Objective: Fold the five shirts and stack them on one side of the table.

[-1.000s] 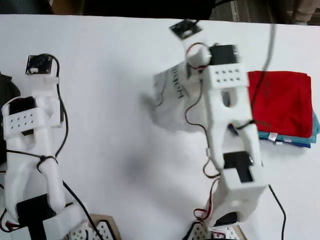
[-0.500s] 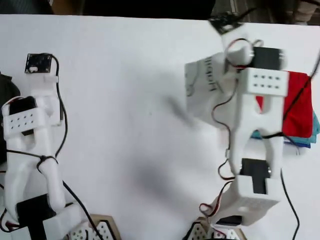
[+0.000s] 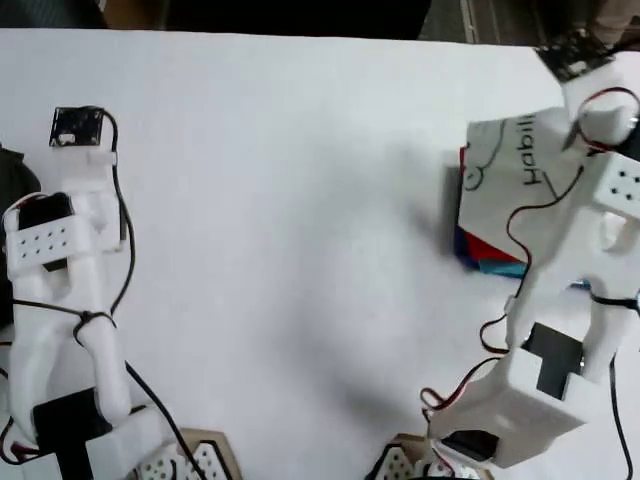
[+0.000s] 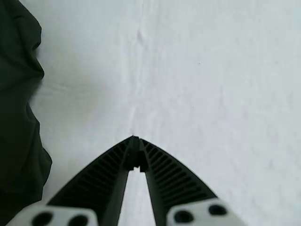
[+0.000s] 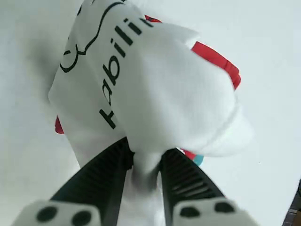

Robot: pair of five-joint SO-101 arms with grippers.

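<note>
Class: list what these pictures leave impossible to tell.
1. Stack count: the white shirt covers the folded stack in the high and right wrist views.
2. Dark cloth: cut off by the left wrist view's edge; type unclear.
3. White shirt's fold: bunched in the right end effector.

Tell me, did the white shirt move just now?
Yes. The white shirt, held by the right gripper, travelled rightward across the table and is now over the red shirt.

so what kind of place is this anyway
Probably a robotics lab bench: the left arm and right arm, white with exposed wiring, stand at a plain white table, and the right arm holds a white shirt over a stack of folded shirts.
</note>
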